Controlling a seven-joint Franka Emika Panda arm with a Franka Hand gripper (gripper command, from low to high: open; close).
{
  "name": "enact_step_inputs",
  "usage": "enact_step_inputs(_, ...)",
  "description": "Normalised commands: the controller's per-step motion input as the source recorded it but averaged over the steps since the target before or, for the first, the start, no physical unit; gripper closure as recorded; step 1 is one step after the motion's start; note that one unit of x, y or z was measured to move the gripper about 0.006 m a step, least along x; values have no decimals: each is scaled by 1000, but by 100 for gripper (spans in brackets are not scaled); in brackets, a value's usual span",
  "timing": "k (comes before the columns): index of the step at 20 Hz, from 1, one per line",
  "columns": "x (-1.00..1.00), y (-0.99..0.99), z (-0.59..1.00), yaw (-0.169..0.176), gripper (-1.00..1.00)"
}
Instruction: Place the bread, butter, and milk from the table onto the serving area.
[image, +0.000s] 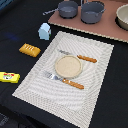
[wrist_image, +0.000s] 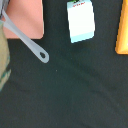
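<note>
The pale-blue milk carton (image: 44, 31) stands on the dark table just off the far left corner of the striped cream serving area (image: 95, 55). It also shows from above in the wrist view (wrist_image: 81, 21). The golden-orange bread (image: 29, 49) lies on the table at the exterior view's left of the mat; one end of it shows in the wrist view (wrist_image: 122, 27). The yellow butter pack (image: 9, 77) lies nearer the front left. On the mat are a tan plate (image: 68, 65) and orange-handled cutlery (image: 75, 84). One gripper finger shows at the left edge of the wrist view.
A pinkish-brown board (image: 107, 27) at the back carries two grey pots (image: 68, 8) (image: 93, 12) and a pale bowl (image: 122, 16). A grey pot handle (wrist_image: 27, 42) reaches off the board's edge (wrist_image: 22, 17) close to the milk.
</note>
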Motion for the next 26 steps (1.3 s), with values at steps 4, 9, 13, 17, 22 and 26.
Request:
enact_step_inputs(4,0,-983,-556,-11,-100)
enact_step_inputs(9,9,-985,-509,-17,-100)
enact_step_inputs(13,0,-866,-406,-3,-100)
enact_step_inputs(17,-36,-606,-460,0,-100)
enact_step_inputs(22,-241,-357,-575,0,-100)
enact_step_inputs(26,-338,-311,-581,3,-100)
